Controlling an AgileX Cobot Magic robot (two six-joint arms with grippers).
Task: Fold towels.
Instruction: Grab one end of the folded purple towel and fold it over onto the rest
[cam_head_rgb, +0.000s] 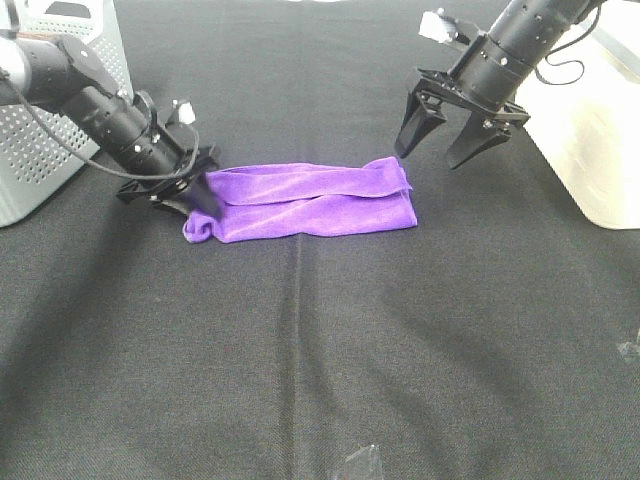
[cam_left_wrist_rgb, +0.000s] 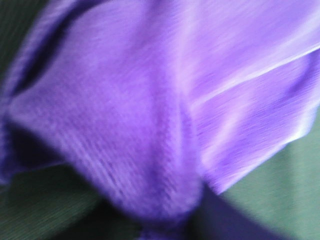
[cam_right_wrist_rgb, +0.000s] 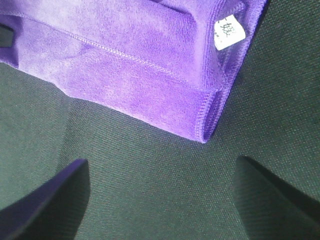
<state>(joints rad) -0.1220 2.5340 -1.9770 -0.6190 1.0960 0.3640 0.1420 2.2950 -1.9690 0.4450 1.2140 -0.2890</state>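
A purple towel lies folded into a long strip on the black table. My left gripper is at the towel's left end, which bunches up against it. In the left wrist view the cloth fills the frame, blurred, and pinches in towards the fingers, so the gripper looks shut on it. My right gripper is open and empty, hovering just beyond the towel's right end. In the right wrist view the towel's corner with a white label lies ahead of my spread gripper.
A white perforated basket stands at the back left behind the left arm. A white bin stands at the right edge next to the right arm. Black cloth covers the table in front of the towel.
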